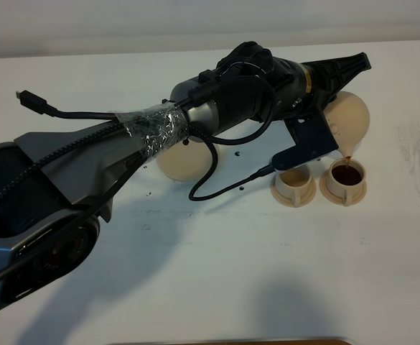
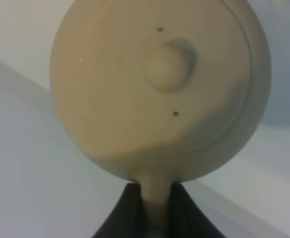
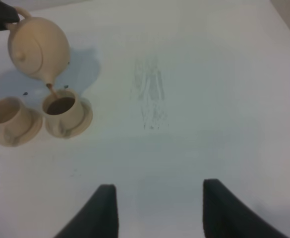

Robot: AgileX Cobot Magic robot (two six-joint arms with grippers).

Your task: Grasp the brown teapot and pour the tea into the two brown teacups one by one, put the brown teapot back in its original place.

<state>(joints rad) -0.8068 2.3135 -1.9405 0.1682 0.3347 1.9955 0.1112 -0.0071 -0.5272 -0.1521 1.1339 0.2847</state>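
- The left gripper (image 1: 341, 80) is clamped on the loop handle of the brown teapot (image 1: 351, 118); in the left wrist view its dark fingers (image 2: 127, 215) press the handle from both sides.
- The teapot hangs in the air, tipped spout-down, with its spout over the right-hand cup, with its knobbed lid (image 2: 170, 64) in place.
- A thin stream of tea (image 1: 348, 159) runs from the spout into the teacup on the right (image 1: 347, 177), which holds dark liquid.
- The teacup on the left (image 1: 294, 183) stands just beside it, and its inside looks pale from the right wrist view.
- Each cup sits on its own small saucer (image 1: 360, 192).
- The large round saucer (image 1: 179, 164) lies bare on the white table (image 1: 231, 280), partly hidden by the left arm.
- The right gripper (image 3: 159, 208) hovers well apart from the cups, fingers spread, holding nothing.
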